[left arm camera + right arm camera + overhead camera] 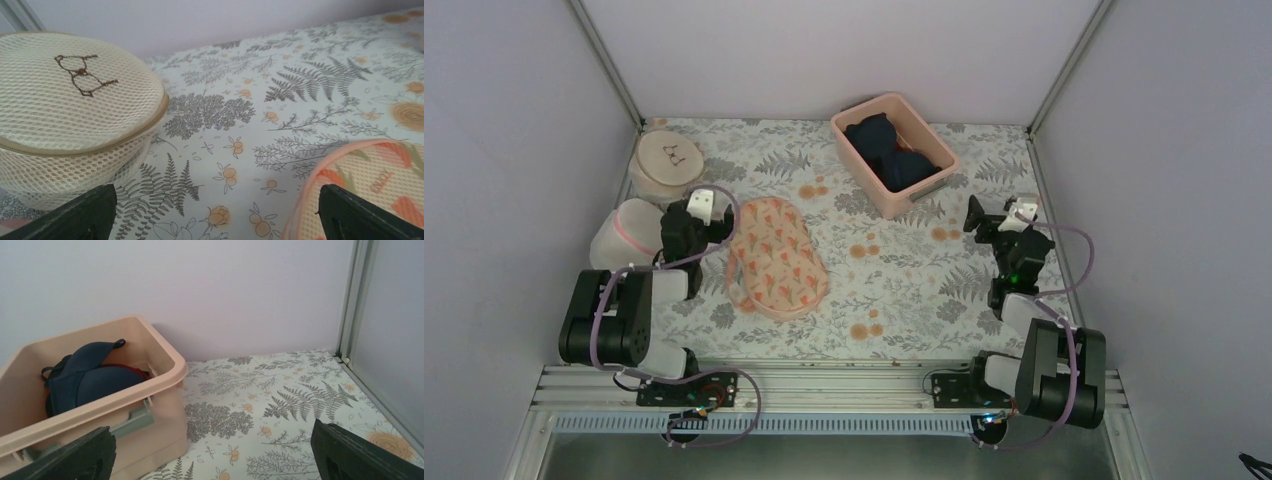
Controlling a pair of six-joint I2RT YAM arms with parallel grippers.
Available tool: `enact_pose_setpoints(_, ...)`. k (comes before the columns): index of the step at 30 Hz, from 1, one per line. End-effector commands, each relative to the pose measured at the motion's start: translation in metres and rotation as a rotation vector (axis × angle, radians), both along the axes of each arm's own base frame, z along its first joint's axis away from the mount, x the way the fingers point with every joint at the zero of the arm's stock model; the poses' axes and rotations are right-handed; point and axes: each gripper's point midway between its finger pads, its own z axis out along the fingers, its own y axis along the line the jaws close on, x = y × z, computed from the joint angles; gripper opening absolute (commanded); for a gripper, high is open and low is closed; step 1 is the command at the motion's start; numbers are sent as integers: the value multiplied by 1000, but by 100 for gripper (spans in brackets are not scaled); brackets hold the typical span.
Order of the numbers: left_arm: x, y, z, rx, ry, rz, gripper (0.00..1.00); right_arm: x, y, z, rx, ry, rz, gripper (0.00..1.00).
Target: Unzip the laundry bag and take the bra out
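The laundry bag (776,257), cream with orange-red flowers and pink trim, lies flat just right of the left gripper (689,225), its long axis running near to far. The navy two-cupped bra (87,380) lies lengthwise in the peach bin (165,357), ahead-left of the right gripper (989,222). Both jaws gape, empty.

I see the laundry bag (776,258) lying on the bench (894,290), left of centre. The dome bag (629,235) sits to its left, and the round bag (666,160) behind that, near the back-left corner. The tub (919,195) stands back right of centre, with the bra (894,155) inside.
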Motion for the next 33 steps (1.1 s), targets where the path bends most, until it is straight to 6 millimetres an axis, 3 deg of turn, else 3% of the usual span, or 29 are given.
enact_pose_setpoints(1, -11, -10, 38, -12, -253, -67, 100, -5, 2, 3, -37, -66, 13, 100)
enact_pose_setpoints(9, -27, -13, 30, -7, -307, -89, 100, -1, 30, -17, -63, -66, 130, 100)
enact_pose_setpoints(12, -26, -12, 30, -7, -304, -86, 100, 1, 52, -23, -118, -79, 190, 100)
enact_pose_setpoints(15, -26, -13, 31, -8, -309, -86, 100, 8, 61, -36, -151, -62, 193, 100)
enact_pose_setpoints(33, -22, -3, 31, -19, -303, -30, 100, 19, 56, -41, -135, -23, 171, 100)
